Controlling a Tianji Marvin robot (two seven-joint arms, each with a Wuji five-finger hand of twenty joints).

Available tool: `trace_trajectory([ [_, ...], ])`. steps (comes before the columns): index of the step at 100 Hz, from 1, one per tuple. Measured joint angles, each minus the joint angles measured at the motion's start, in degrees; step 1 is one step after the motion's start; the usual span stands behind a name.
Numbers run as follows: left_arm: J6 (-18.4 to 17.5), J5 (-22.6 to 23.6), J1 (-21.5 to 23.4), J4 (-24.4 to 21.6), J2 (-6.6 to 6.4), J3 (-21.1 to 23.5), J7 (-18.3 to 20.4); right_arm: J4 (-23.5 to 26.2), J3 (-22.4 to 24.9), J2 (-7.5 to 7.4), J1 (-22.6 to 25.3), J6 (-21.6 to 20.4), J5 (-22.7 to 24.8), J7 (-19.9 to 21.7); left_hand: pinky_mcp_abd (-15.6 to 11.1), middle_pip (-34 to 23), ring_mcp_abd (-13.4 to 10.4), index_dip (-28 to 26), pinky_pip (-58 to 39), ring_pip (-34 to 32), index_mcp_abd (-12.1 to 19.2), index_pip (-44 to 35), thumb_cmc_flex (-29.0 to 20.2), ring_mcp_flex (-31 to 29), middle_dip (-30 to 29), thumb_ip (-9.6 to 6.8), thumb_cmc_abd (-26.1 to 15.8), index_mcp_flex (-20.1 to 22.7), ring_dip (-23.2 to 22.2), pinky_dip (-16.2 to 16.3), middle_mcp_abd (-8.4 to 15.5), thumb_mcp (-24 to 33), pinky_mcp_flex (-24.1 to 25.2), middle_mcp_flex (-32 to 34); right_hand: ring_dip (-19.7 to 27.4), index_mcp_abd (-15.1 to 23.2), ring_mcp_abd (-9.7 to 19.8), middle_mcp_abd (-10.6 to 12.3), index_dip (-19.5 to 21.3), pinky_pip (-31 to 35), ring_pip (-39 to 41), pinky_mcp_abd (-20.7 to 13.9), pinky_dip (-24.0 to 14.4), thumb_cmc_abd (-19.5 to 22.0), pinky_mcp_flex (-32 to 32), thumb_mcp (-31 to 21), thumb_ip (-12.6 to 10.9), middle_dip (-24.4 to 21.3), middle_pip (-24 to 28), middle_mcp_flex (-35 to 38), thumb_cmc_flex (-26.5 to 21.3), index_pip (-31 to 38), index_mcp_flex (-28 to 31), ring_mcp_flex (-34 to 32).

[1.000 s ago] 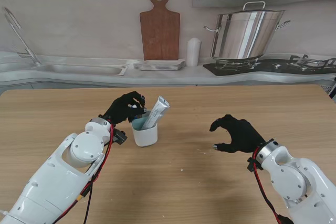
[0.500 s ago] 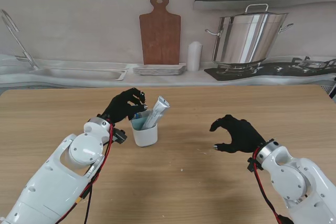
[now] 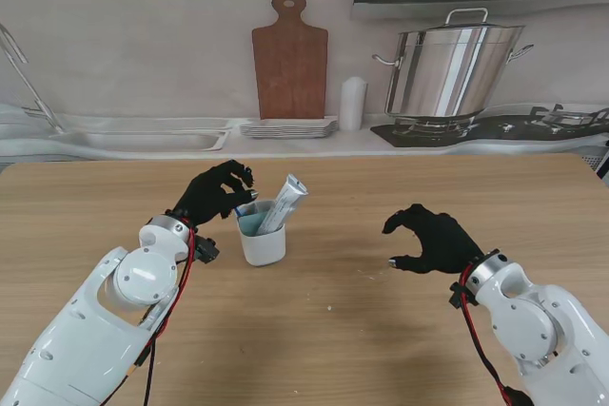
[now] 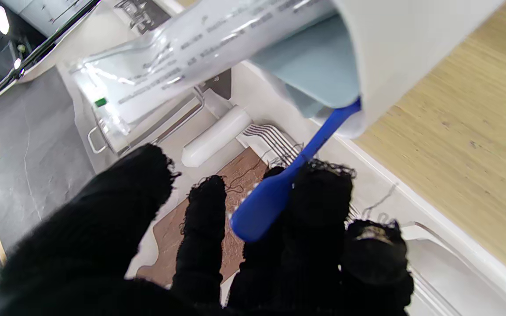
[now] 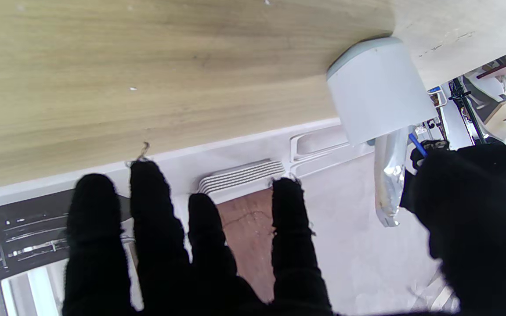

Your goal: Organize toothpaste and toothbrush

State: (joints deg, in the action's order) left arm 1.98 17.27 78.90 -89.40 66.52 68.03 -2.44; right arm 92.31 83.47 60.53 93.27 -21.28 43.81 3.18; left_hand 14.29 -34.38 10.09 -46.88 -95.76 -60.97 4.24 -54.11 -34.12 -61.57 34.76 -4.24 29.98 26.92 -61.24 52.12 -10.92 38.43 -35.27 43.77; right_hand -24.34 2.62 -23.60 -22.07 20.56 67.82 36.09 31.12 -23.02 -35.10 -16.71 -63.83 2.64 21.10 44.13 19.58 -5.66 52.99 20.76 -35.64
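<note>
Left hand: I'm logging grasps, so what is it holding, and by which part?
The left hand pinches the blue toothbrush by its bristle end; the other end sits inside the white cup.

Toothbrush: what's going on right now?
Left hand shut on toothbrush, its handle in cup. Toothpaste in cup. Right hand open. Nothing blocking.

Cup (image 3: 262, 242) stands on table (image 3: 381, 330), left of centre. Toothpaste tube (image 3: 284, 203) stands in cup, leaning right, top end above the rim. Toothbrush (image 4: 289, 170) sits in cup on the left side, its outer end among left hand's fingers (image 4: 321, 197). Left hand (image 3: 213, 193) just left of cup, over its rim. Right hand (image 3: 433, 241) well right of cup, over bare table. Behind table, a counter: sink (image 3: 143, 140) far left, cutting board (image 3: 289, 54) upright behind plate stack (image 3: 289, 126), pot (image 3: 460, 59) on stove (image 3: 485, 125) at right.
</note>
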Motion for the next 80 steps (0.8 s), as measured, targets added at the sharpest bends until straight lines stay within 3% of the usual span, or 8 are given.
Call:
trace_trajectory([
  [6,0.0,2.0,0.3,-0.2,-0.25,0.2,0.5,0.0,0.2,0.04,0.0,0.0,0.0,-0.1,1.0,1.3,1.1,0.8,2.2,2.6,-0.3,1.5,0.1,1.7,-0.6,-0.96,-1.6,0.0,0.4,0.0,0.0,-1.9,2.0,-1.3,-0.3,0.0,0.0,0.0,0.0,0.0,0.0,0.0,0.0,0.0,0.0,0.0,0.0,0.0,0.0,0.0,0.0,0.0,0.0,0.0],
  [19,0.1,1.8,0.9,-0.6,-0.54,0.7,0.5,0.2,0.6,0.17,0.1,0.0,0.2,-0.9,2.1,2.1,3.0,1.7,6.7,8.1,-1.4,3.8,0.2,4.9,-1.3,-3.20,-3.9,-0.7,2.7,0.0,0.0,-4.9,5.9,-2.9,-0.4,0.0,0.0,0.0,0.0,0.0,0.0,0.0,0.0,0.0,0.0,0.0,0.0,0.0,0.0,0.0,0.0,0.0,0.0,0.0],
  [40,0.1,5.1,2.4,-1.8,-0.92,1.9,0.7,0.7,1.4,0.32,0.5,-0.1,0.4,-2.1,5.5,3.7,5.0,4.0,15.0,15.4,-2.0,7.4,0.2,9.7,-1.5,-3.71,-5.9,-0.7,5.7,-0.1,0.0,-8.5,12.0,-4.1,-0.5,0.0,0.0,0.0,0.0,0.1,0.0,0.0,0.0,0.0,0.0,0.0,0.0,0.0,0.0,0.6,0.0,0.3,1.2,0.0],
  [55,0.6,6.4,3.9,-3.1,-1.23,3.0,0.8,1.3,1.8,0.47,1.1,-0.2,0.4,-2.7,7.6,5.7,6.4,6.4,22.5,22.5,-2.9,10.5,0.2,13.7,-2.5,-3.75,-7.3,-0.7,9.9,-2.4,-0.5,-11.3,17.0,-5.3,-0.5,0.0,0.0,0.0,0.0,0.1,0.0,0.0,0.0,0.0,0.0,0.0,0.0,0.0,0.0,0.6,0.0,0.3,1.3,0.0],
  [66,1.6,7.1,5.2,-4.2,-1.24,3.6,-0.2,1.7,1.9,0.52,1.3,-0.2,0.3,-2.7,8.8,9.0,8.1,12.9,31.0,32.8,-5.0,18.0,0.2,20.9,-5.7,-4.23,-8.8,-4.1,17.2,-6.8,-1.4,-14.9,23.3,-8.6,-0.5,0.0,0.0,0.0,0.0,0.1,0.0,0.0,0.0,0.0,0.0,0.0,0.0,0.0,0.0,0.6,0.0,0.3,1.3,0.0],
  [74,1.8,9.4,6.4,-4.9,-1.25,4.0,-1.3,1.9,1.9,0.53,1.5,-0.2,0.0,-2.8,8.8,14.0,8.2,21.2,42.7,44.3,-6.7,27.1,0.2,33.6,-10.5,-4.85,-11.1,-7.2,27.7,-13.7,-1.7,-18.5,31.7,-15.2,-0.5,0.0,0.0,0.0,0.0,0.1,-0.7,0.0,0.0,0.0,0.0,0.0,0.0,0.0,0.0,0.6,0.0,0.3,1.3,0.5],
  [80,1.7,13.4,7.4,-5.5,-1.33,4.3,-1.8,2.2,2.0,0.56,1.7,-0.2,-0.5,-2.8,8.7,16.5,8.0,25.7,50.0,48.8,-7.4,31.8,0.1,41.0,-13.7,-4.93,-12.7,-10.0,32.8,-17.5,-1.7,-21.6,35.7,-20.6,-0.5,0.0,0.0,0.0,0.0,0.1,-1.0,0.0,0.0,0.0,0.1,0.0,0.0,0.0,0.0,0.6,0.0,0.3,1.3,0.6],
])
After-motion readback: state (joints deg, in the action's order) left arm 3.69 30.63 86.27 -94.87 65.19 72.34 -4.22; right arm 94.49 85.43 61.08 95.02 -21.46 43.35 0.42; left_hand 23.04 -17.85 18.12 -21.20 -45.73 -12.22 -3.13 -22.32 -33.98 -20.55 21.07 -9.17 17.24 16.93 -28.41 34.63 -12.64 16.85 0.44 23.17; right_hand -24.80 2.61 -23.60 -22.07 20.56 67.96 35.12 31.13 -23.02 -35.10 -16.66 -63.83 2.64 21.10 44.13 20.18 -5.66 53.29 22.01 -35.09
